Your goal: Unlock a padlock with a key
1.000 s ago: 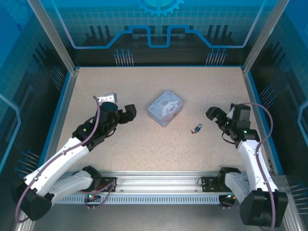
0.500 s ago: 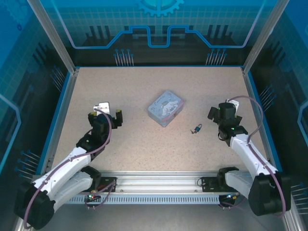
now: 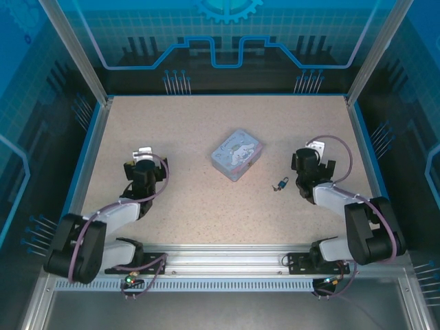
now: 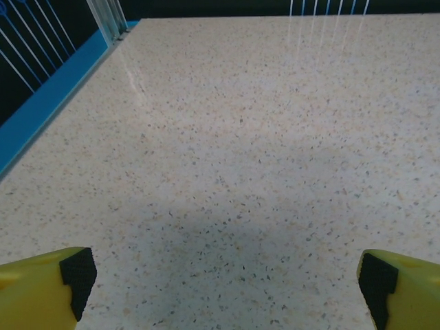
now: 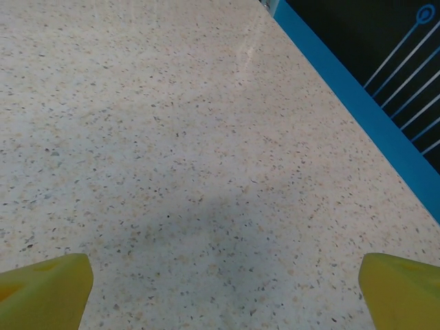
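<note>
A pale blue-grey box [image 3: 236, 154] lay askew at mid-frame on the speckled beige table [image 3: 206, 117]. A blue rim [image 4: 48, 104] edged the table's left side.

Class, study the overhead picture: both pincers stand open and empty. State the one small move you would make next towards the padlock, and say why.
Probably turn the right pincer leftward and lower it toward the padlock. The padlock lies on the table just left of that pincer, far from the left pincer, and the right wrist view faces bare tabletop instead.
</note>
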{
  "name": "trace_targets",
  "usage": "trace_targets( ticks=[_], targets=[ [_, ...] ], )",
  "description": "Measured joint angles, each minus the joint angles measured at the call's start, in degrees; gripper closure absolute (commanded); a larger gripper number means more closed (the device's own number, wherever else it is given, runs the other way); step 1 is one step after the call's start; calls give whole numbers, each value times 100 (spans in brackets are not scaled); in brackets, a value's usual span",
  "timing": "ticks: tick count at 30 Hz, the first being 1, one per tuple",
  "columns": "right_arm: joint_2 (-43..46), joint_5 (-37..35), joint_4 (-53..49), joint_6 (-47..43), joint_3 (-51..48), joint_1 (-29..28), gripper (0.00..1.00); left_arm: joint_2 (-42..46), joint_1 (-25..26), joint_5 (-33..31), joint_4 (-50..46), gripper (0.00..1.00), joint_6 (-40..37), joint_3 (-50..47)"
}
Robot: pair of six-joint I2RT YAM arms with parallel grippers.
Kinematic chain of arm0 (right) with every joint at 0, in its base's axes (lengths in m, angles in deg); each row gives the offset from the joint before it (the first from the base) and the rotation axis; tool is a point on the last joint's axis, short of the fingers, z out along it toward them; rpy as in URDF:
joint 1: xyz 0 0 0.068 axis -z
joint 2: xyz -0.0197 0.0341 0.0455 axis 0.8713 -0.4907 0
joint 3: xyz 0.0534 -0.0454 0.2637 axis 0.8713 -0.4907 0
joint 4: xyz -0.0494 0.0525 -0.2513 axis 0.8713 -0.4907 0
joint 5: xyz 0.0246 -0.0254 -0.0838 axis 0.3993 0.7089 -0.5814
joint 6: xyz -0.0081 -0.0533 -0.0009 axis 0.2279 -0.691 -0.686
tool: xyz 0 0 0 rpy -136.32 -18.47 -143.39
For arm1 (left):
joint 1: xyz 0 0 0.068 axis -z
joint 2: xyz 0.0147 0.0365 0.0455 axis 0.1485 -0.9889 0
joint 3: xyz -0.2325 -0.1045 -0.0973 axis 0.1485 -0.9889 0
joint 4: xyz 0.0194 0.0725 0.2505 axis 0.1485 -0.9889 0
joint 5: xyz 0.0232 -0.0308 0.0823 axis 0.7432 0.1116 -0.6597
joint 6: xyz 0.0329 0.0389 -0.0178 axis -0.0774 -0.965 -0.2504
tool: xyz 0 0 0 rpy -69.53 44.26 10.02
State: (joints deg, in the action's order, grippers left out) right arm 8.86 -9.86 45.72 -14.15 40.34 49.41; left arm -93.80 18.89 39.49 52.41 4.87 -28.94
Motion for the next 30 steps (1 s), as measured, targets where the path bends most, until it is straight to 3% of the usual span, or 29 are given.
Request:
trace_targets(
  ticks=[4, 7, 10, 13, 16, 22, 30],
  targets=[
    [79, 481, 1123, -420, -562, 42, 0, -468, -136, 267, 870, 1, -83, -109],
    [61, 1209, 1910, -522, -997, 420, 0, -680, -337, 656, 1423, 1, -129, -111],
    [-103, 1952, 2155, -570, -1016, 885, 0, -879, -627, 1097, 1818, 1, -122, -111],
    [-522, 2583, 2695, -723, -979, 892, 0, -1261, -800, 1528, 2212, 1, -125, -111],
    [-732, 2966, 2583, -852, -807, 890, 0, -1617, -828, 1952, 2251, 1, -181, -94],
    [-745, 3259, 2581, -973, -597, 857, 0, -1648, -1003, 2608, 1996, 1, -166, 225],
    [-745, 3182, 2553, -1091, -592, 660, 0, -1648, -1117, 2900, 1941, 1, -166, 310]
  ],
)
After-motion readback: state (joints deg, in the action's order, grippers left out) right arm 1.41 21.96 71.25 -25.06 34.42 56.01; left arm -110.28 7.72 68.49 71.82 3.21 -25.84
